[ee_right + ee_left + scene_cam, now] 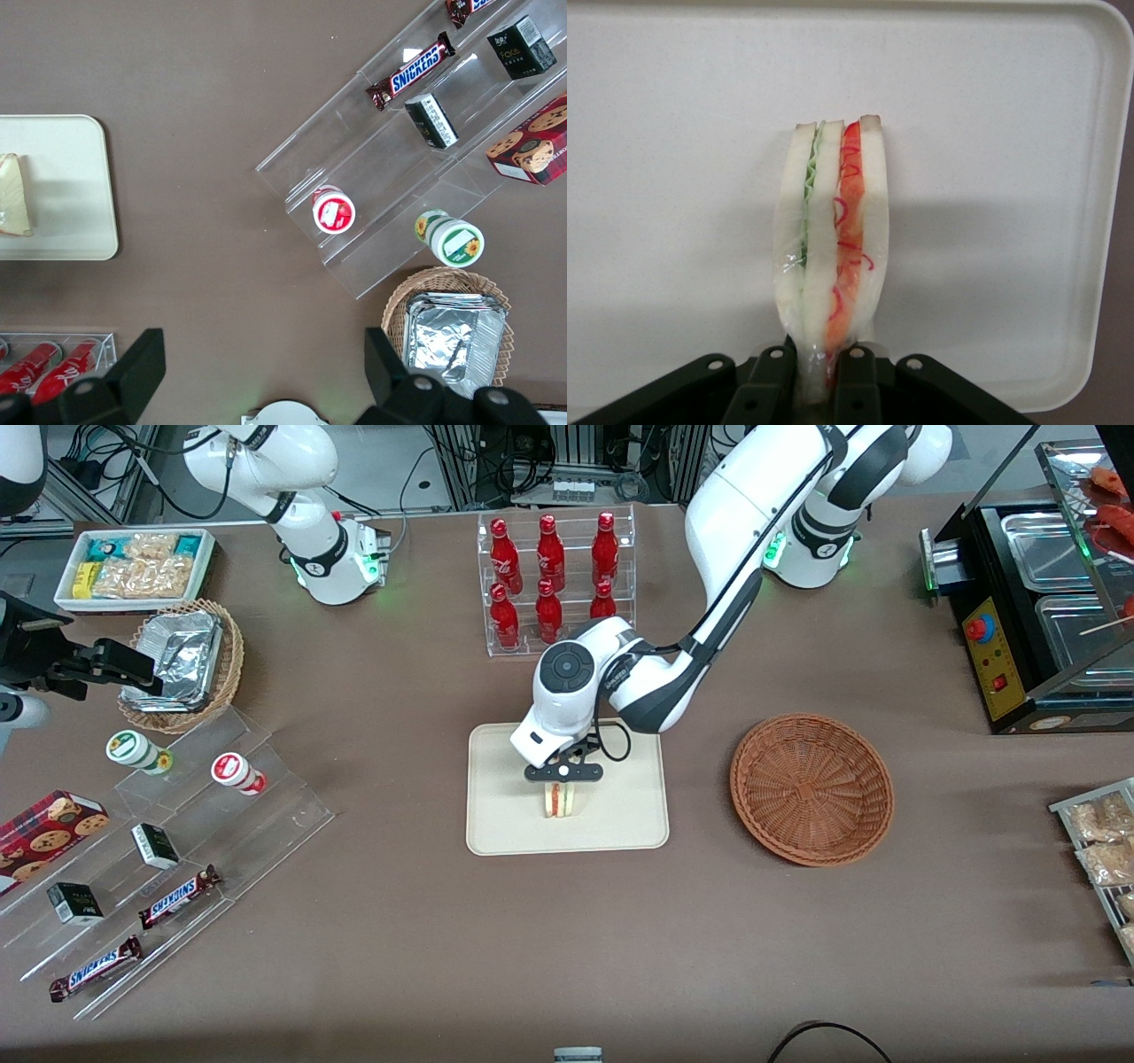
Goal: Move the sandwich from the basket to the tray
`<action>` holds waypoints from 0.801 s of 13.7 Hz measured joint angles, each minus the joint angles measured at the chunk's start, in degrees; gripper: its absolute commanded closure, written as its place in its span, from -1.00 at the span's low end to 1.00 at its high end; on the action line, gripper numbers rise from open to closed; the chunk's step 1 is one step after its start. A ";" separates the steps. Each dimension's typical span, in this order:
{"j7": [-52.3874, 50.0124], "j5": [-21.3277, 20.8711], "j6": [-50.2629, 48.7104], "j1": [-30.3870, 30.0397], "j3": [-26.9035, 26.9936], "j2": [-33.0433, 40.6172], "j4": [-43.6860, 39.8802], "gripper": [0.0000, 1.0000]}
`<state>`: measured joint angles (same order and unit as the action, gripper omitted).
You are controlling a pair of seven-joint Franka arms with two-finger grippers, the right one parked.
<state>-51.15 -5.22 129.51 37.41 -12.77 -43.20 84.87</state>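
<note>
Looking down past my fingers (pixel 133 376), which are poking up dark along the bottom edge. The tray (pixel 66 177) is sitting at the left edge of the frame with the sandwich (pixel 12 197) lying on it, half cut off. A clear stepped stand (pixel 372 173) is filling the upper right, carrying a Snickers bar (pixel 412 71), a red-lidded cup (pixel 334 212) and a cookie box (pixel 530 146). A foil-lined basket (pixel 447 335) is sitting lower right, and red bottles (pixel 44 367) are peeking in lower left.
</note>
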 measured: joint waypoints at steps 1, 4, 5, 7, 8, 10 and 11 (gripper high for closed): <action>0.00 -0.02 0.01 0.00 0.00 -0.08 -0.05 0.90; 0.00 -0.11 0.01 0.00 0.00 -0.08 -0.32 -1.00; 0.00 -0.16 0.01 0.00 0.00 -0.08 -0.36 -1.00; 0.00 -0.17 0.01 0.01 0.00 -0.08 -0.43 -1.00; 0.00 -0.18 0.01 0.01 0.00 -0.07 -0.49 -1.00; 0.00 -0.18 0.01 0.04 0.00 -0.03 -0.82 -1.00; 0.00 -0.18 -0.01 0.05 0.00 0.20 -1.25 -1.00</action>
<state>-51.15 -5.40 129.50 37.46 -12.77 -43.01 83.62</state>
